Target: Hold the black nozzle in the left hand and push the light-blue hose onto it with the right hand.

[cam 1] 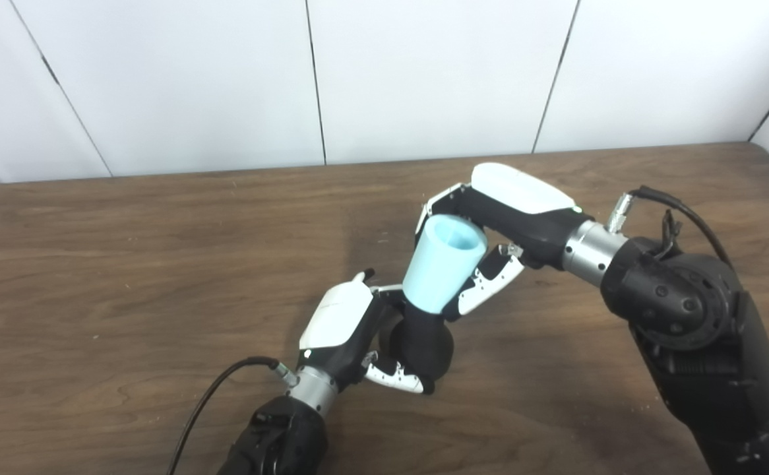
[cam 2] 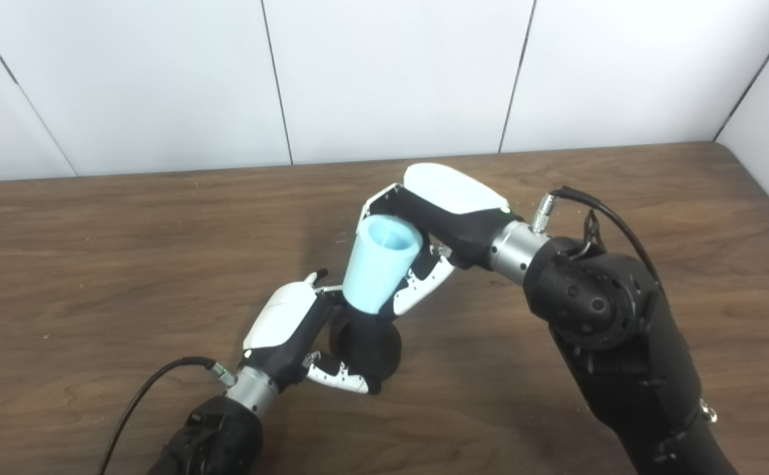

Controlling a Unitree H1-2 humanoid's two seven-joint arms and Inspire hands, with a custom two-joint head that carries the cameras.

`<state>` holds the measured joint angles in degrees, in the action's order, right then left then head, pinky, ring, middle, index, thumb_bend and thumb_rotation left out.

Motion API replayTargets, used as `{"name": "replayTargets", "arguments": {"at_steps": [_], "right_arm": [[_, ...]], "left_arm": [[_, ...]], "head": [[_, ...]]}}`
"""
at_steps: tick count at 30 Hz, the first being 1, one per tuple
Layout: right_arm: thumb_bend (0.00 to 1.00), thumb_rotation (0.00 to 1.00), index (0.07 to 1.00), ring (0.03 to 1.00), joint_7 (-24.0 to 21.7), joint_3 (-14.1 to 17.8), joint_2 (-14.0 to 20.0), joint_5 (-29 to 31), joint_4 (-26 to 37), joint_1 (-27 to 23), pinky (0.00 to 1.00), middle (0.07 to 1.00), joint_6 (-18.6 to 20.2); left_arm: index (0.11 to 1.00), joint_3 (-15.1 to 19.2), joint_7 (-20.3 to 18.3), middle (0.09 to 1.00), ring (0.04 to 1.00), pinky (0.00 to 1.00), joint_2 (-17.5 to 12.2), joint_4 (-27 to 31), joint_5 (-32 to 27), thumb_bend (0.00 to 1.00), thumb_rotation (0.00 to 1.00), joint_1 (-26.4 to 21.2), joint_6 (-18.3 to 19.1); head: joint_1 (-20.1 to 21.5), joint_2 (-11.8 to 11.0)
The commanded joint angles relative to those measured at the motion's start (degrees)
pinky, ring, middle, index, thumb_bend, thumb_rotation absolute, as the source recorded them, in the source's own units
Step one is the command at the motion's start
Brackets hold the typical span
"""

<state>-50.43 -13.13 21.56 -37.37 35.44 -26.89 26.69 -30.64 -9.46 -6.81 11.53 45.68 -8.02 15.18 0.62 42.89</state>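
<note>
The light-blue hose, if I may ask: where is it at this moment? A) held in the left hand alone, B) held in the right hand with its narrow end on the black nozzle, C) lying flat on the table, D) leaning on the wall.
B: the right hand grips the light-blue hose, whose narrow end meets the black nozzle held by the left hand.

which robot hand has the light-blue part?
The right robot hand: closed around the light-blue hose. The left robot hand grips the black nozzle.

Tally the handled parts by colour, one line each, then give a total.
Black: 1, the black nozzle in the left hand
Light blue: 1, the light-blue hose in the right hand
Total: 2
</note>
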Motion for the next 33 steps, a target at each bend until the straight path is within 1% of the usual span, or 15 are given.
{"name": "replayTargets", "arguments": {"at_steps": [1, 5, 9, 15, 23, 29, 33], "right_arm": [[0.50, 0.00, 0.526, 0.427, -1.34, -0.28, 0.53, 0.11, -0.06, -1.57, 0.31, 0.501, 0.20], [0.50, 0.00, 0.525, 0.426, -3.35, -0.76, -0.19, -1.75, -0.15, -2.30, 0.31, 0.502, 0.20], [0.50, 0.00, 0.525, 0.432, -6.17, -0.59, -1.24, -3.47, -0.07, -3.54, 0.30, 0.506, 0.22], [0.50, 0.00, 0.526, 0.436, -9.18, -0.49, -2.69, -4.46, -0.41, -4.74, 0.30, 0.516, 0.18], [0.49, 0.00, 0.530, 0.436, -9.14, -2.54, -1.82, -4.93, -0.64, -5.03, 0.30, 0.514, 0.16], [0.50, 0.00, 0.522, 0.439, -8.51, -4.84, -0.92, -5.74, -0.46, -5.76, 0.31, 0.522, -0.11], [0.50, 0.00, 0.519, 0.439, -7.77, -6.09, -0.23, -6.07, -0.61, -5.94, 0.31, 0.525, -1.11]], "left_arm": [[0.494, -1.54, -3.73, 0.470, 0.713, 1.00, 0.14, -3.66, 0.85, 0.52, 0.00, 1.48, 2.20], [0.497, -1.52, -3.75, 0.459, 0.711, 1.00, 0.17, -3.87, 0.95, 0.52, 0.00, 1.44, 2.05], [0.497, -1.51, -3.92, 0.461, 0.711, 1.00, 0.13, -3.83, 0.93, 0.52, 0.00, 1.44, 2.03], [0.494, -1.59, -4.01, 0.468, 0.712, 1.00, 0.31, -3.81, 0.94, 0.52, 0.00, 1.43, 2.16], [0.493, -1.38, -4.05, 0.473, 0.712, 1.00, 0.18, -3.73, 0.69, 0.52, 0.00, 1.51, 2.09], [0.491, -1.58, -3.88, 0.479, 0.712, 1.00, 0.55, -4.06, 0.83, 0.52, 0.00, 1.58, 2.17], [0.491, -1.60, -4.04, 0.478, 0.712, 1.00, 0.69, -3.91, 0.88, 0.52, 0.00, 1.55, 2.32]], "head": [[0.06, 0.05], [0.11, 0.12], [0.05, 0.19], [-0.09, 0.24], [0.35, 0.37], [0.18, 0.49], [0.30, 0.61]]}}
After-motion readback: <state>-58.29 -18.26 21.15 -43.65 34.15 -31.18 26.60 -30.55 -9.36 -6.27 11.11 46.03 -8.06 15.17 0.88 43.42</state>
